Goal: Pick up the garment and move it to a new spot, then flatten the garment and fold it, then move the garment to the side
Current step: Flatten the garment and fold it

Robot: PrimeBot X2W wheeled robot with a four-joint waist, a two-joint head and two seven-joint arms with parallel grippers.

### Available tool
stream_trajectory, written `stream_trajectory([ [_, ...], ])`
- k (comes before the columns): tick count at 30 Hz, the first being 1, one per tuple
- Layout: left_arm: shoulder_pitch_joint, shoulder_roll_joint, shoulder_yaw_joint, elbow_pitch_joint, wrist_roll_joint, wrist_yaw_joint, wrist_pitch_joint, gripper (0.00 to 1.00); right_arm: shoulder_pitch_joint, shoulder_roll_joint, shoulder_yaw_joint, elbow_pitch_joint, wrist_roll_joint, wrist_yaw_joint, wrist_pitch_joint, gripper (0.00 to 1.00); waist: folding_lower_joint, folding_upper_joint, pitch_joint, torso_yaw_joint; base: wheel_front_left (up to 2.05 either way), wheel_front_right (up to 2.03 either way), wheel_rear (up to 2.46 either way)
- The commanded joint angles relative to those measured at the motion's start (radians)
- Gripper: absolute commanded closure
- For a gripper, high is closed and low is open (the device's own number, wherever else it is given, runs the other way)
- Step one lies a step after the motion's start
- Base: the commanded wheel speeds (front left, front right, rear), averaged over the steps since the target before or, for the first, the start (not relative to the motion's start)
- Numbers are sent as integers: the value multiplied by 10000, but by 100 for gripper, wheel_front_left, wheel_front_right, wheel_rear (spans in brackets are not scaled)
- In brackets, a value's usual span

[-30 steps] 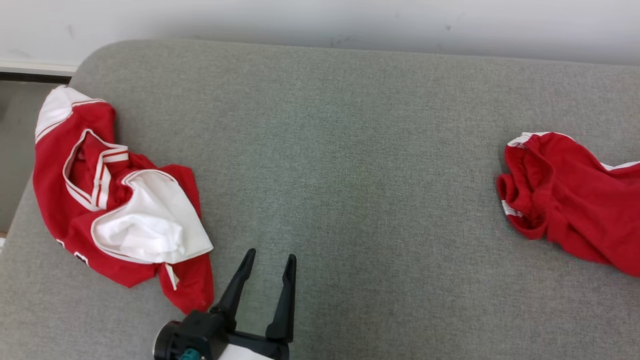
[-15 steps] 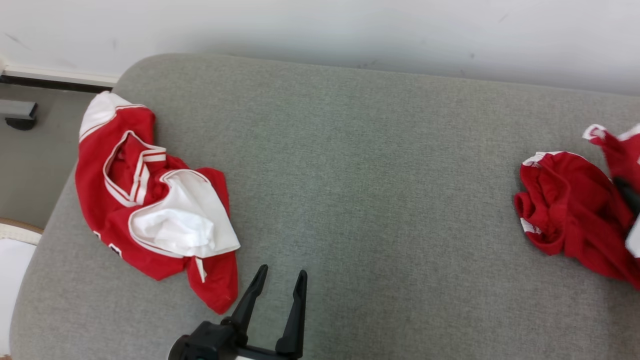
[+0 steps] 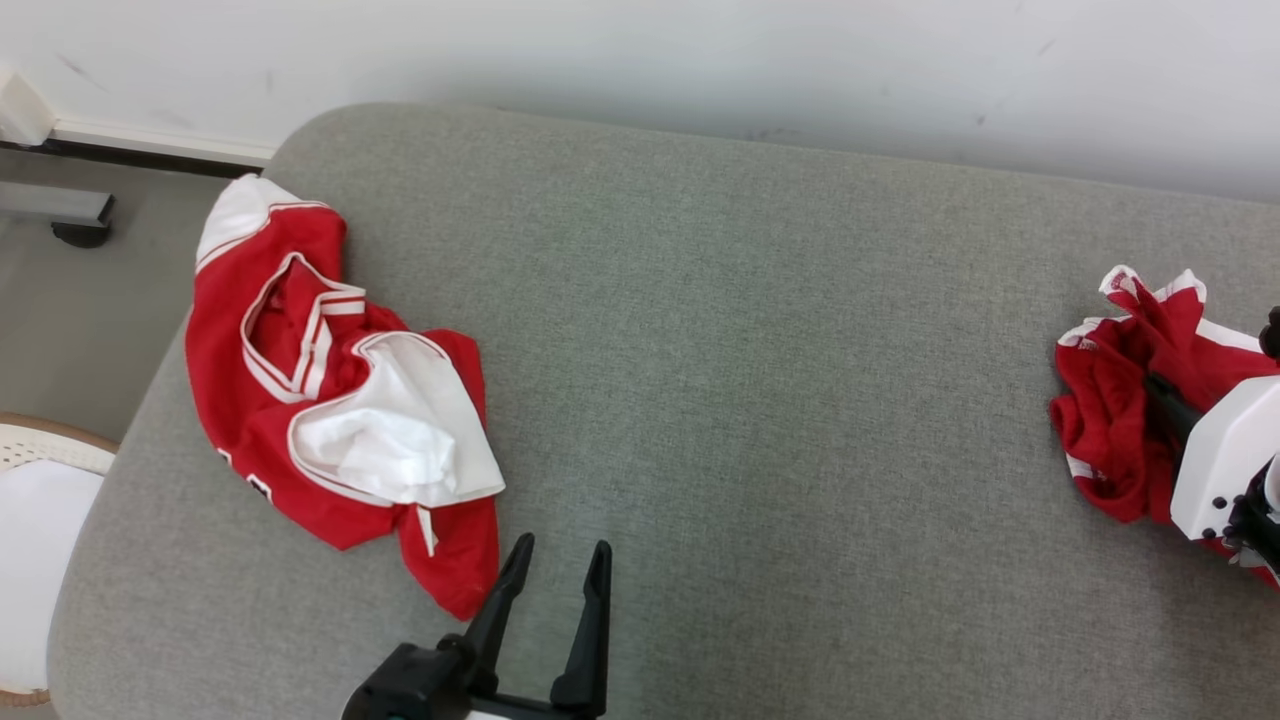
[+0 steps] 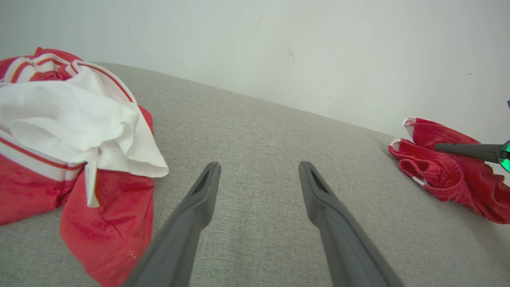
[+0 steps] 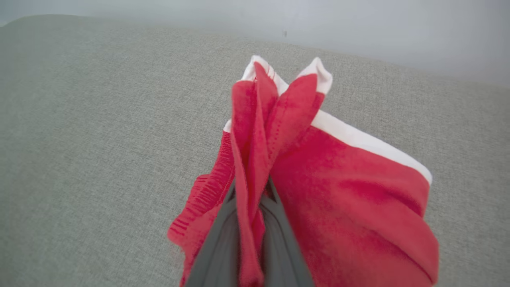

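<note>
Red shorts with white trim (image 3: 1110, 420) lie crumpled at the right end of the grey cushion (image 3: 750, 350). My right gripper (image 3: 1152, 382) is shut on a fold of them, and in the right wrist view the pinched red cloth (image 5: 279, 119) stands up between the dark fingers (image 5: 223, 223) of that gripper (image 5: 252, 185). A red and white jersey (image 3: 330, 400) lies bunched at the cushion's left end. My left gripper (image 3: 563, 545) hovers open just right of the jersey's lower hem, nothing between its fingers (image 4: 191, 211). The left wrist view has the jersey (image 4: 59, 119) at left and the shorts (image 4: 442, 175) far right.
A pale wall (image 3: 640, 60) runs behind the cushion. Left of the cushion's rounded edge the floor drops away, with a grey metal foot (image 3: 60, 210) and a round white object (image 3: 40, 560) there.
The head camera has shifted, sliding the whole picture rightward. My right gripper has come into view with a fold of the shorts in its grip. The left gripper stays open in place.
</note>
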Motion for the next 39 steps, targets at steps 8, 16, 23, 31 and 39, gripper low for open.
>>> stream_trajectory([
  [8,195,28,-1,110,-99,151,-2,0,514,342,655,-625,498,-2,-850,0,0,0,-359,-335,0,0,0],
  [16,714,29,489,34,222,108,-2,0,1775,217,1080,-2188,512,-2,-2333,0,0,0,-1146,-968,0,0,0],
  [23,1338,30,918,-155,563,27,-2,0,3443,-82,77,-2836,-785,-2,-4372,0,0,0,-1827,-1518,0,0,0],
  [31,2162,28,1409,-383,791,27,-2,0,5127,29,-1141,-2565,-1900,-2,-6163,0,0,0,-2453,-2002,0,0,0],
  [39,2338,29,1437,-507,844,-43,-2,0,5175,313,-1557,-1782,-2399,-2,-6839,0,0,0,-2474,-2062,0,0,0],
])
